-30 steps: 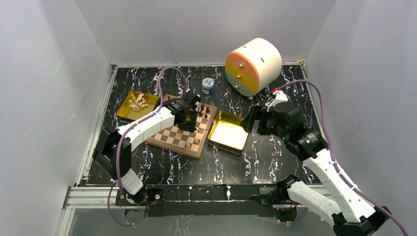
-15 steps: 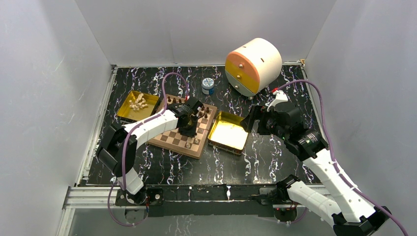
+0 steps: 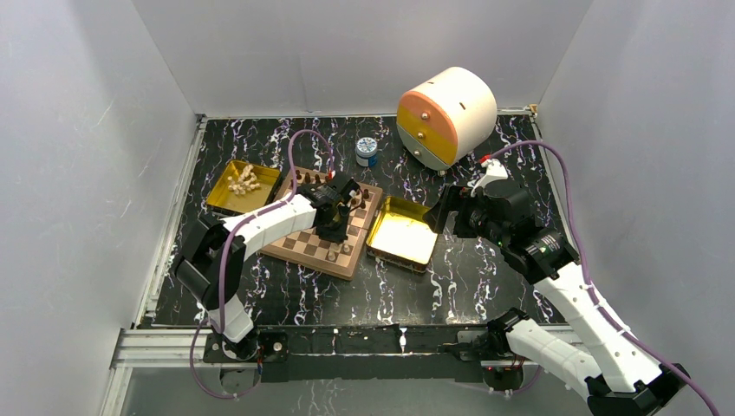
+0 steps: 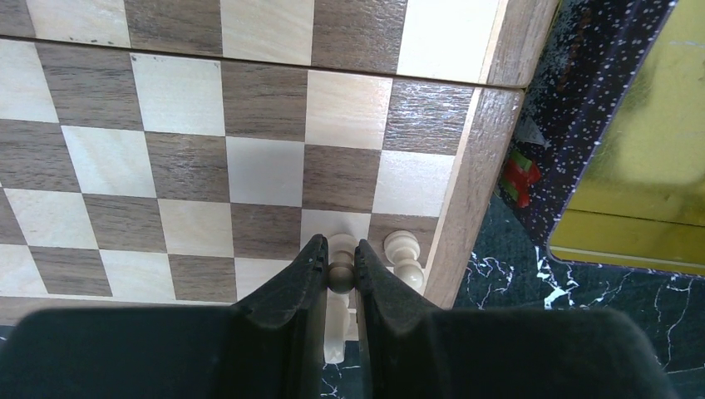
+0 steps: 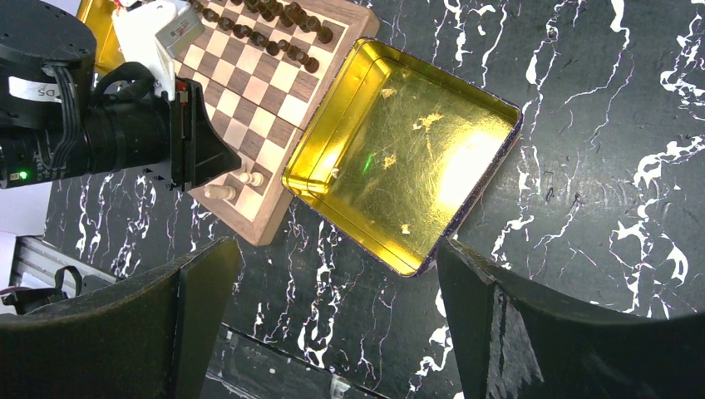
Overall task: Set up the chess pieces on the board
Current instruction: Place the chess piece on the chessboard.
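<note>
- Your left gripper (image 4: 338, 249) is pinching a pale chess piece (image 4: 339, 278) by its round head, with the two black fingers (image 4: 303, 278) pressed against either side of it.
- You hold that piece over the board (image 4: 470, 191) at its second row from the edge, one square in from the side. You cannot tell whether its foot touches the wood.
- A second pale piece (image 4: 405, 252) stands upright on the square just beside it, apart from the fingers.
- The dark pieces (image 5: 287, 18) stand in rows at the opposite end of the board.
- More loose pale pieces (image 3: 245, 179) lie heaped in the left gold tray (image 3: 225, 197), just beside the board.
- Your right gripper (image 5: 332, 249) is spread wide and grips nothing. It hovers above the right gold tray (image 5: 399, 158), which lies beside the board's other rim.
</note>
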`<act>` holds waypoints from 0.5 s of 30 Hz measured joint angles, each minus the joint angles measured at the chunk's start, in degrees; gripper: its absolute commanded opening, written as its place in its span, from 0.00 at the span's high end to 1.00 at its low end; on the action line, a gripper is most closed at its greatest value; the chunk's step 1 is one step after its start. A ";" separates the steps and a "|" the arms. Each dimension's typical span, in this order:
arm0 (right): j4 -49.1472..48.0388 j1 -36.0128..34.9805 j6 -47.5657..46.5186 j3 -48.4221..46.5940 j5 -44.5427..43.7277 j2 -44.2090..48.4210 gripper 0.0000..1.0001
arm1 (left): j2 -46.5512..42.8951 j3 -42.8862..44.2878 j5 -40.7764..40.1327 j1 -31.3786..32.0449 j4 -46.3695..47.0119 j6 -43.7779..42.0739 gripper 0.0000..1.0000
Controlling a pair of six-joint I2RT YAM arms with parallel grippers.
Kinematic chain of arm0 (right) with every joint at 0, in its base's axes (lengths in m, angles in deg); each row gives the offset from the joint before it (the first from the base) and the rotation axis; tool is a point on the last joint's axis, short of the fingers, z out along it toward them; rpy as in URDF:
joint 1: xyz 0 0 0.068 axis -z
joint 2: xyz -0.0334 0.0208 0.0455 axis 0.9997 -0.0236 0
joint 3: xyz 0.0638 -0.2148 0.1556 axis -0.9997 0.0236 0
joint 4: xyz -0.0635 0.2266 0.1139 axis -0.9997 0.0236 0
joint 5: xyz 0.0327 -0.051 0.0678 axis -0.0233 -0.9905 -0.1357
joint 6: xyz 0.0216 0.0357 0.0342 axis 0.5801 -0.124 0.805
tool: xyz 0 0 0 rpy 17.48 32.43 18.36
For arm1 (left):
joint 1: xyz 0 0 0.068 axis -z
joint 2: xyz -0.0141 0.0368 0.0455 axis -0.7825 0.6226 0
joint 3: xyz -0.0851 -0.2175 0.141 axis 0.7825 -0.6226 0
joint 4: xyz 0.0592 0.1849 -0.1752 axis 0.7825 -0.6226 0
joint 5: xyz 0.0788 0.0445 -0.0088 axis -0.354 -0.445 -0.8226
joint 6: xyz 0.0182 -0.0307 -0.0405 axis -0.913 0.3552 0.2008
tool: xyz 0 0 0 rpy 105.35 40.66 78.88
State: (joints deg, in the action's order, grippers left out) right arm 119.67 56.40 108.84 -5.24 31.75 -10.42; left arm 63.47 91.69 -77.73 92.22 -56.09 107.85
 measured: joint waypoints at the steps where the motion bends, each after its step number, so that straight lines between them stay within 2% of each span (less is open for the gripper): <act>1: 0.00 0.00 -0.02 0.00 0.00 0.00 0.01 | 0.17 0.00 -0.02 0.00 0.02 0.00 0.87; 15: -0.42 0.00 0.20 0.74 0.00 0.07 0.01 | 0.61 -0.28 -0.55 0.37 0.00 -0.02 0.81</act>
State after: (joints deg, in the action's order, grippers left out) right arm 119.25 56.40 109.03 -4.50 31.75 -10.35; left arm 64.08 91.41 -78.27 92.59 -56.09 107.83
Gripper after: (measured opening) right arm 0.984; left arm 0.175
